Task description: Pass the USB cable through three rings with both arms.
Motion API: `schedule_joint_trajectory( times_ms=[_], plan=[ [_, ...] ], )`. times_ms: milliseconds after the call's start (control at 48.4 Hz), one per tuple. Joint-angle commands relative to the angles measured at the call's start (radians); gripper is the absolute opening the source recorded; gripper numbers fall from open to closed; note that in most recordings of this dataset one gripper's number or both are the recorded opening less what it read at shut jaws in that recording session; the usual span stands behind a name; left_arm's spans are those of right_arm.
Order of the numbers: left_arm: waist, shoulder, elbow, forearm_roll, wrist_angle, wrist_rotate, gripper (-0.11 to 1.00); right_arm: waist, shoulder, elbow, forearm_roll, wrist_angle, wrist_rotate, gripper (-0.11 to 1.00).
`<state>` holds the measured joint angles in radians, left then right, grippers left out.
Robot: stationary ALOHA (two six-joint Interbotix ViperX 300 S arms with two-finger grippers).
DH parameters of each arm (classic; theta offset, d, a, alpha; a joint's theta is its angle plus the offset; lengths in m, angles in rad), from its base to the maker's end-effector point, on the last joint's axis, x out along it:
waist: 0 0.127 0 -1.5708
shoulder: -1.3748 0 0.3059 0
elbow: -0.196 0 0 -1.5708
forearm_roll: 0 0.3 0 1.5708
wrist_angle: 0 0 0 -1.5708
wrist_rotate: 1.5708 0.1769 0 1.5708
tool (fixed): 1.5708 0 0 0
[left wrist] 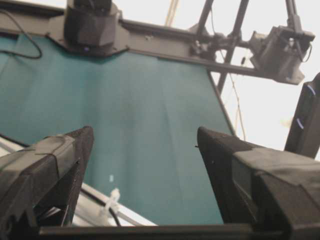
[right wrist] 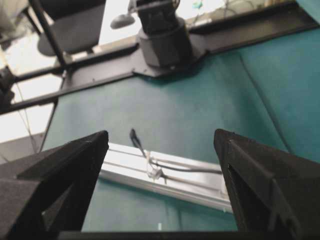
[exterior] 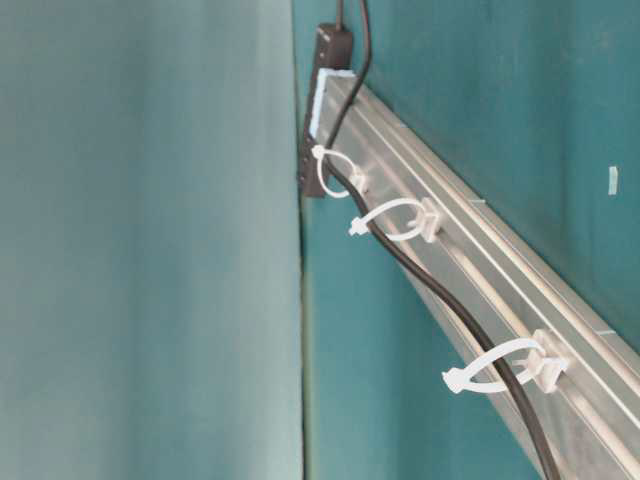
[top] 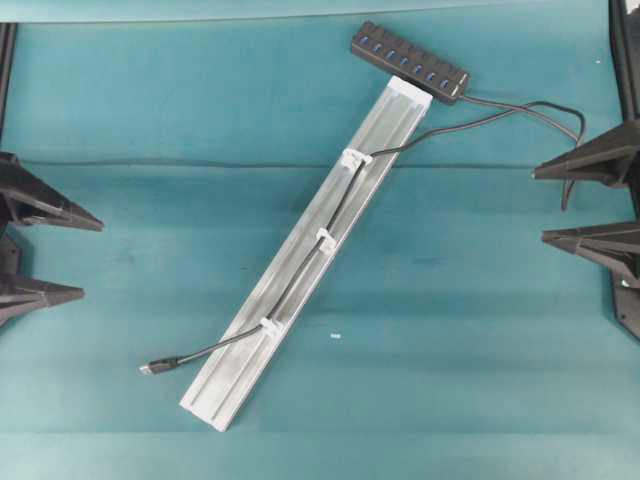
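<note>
Left fingers (top: 60,255): spread wide, nothing between them, parked at the left edge of the desk (top: 150,120), well apart from the rail (top: 310,255). In the left wrist view the two black fingers (left wrist: 47,165) frame bare green cloth, with a corner of the rail and one white ring just visible low between them.

Right fingers (top: 540,205): also spread wide and empty, at the right edge of the desk. In the right wrist view they frame the rail, a ring and the plug end of the cable lying beyond it.

USB cable (top: 310,262): lies along the silver rail and runs through all three rings (top: 325,240), upper, middle and lower. The table-level view shows the cord inside each white loop. The plug (top: 152,368) rests on the desk just past the rail's lower left end. The other end curves off the rail's upper part toward the right, looping near the right fingers; whether it touches them is hard to tell from overhead.

Black hub bar (top: 410,62): sits across the upper end of the rail, with its own lead trailing right.
</note>
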<state>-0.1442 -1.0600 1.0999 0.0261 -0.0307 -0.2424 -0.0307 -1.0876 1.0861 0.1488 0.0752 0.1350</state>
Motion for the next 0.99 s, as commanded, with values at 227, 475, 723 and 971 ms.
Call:
schedule_joint_trajectory(
  times_ms=[227,475,723,971],
  plan=[
    [0.003,0.0,-0.028,0.003,-0.014,0.003,0.91,-0.002,-0.034,0.023,0.002,-0.011,0.017,0.9],
    [0.003,0.0,-0.026,0.003,-0.015,0.008,0.91,-0.002,-0.034,0.025,0.002,-0.009,0.028,0.9],
    [0.003,-0.018,-0.017,0.003,-0.017,0.009,0.91,-0.002,-0.034,0.028,0.003,0.005,0.06,0.9],
    [0.003,-0.026,-0.018,0.003,-0.014,0.038,0.91,-0.002,-0.038,0.037,0.002,0.046,0.064,0.9]
  ],
)
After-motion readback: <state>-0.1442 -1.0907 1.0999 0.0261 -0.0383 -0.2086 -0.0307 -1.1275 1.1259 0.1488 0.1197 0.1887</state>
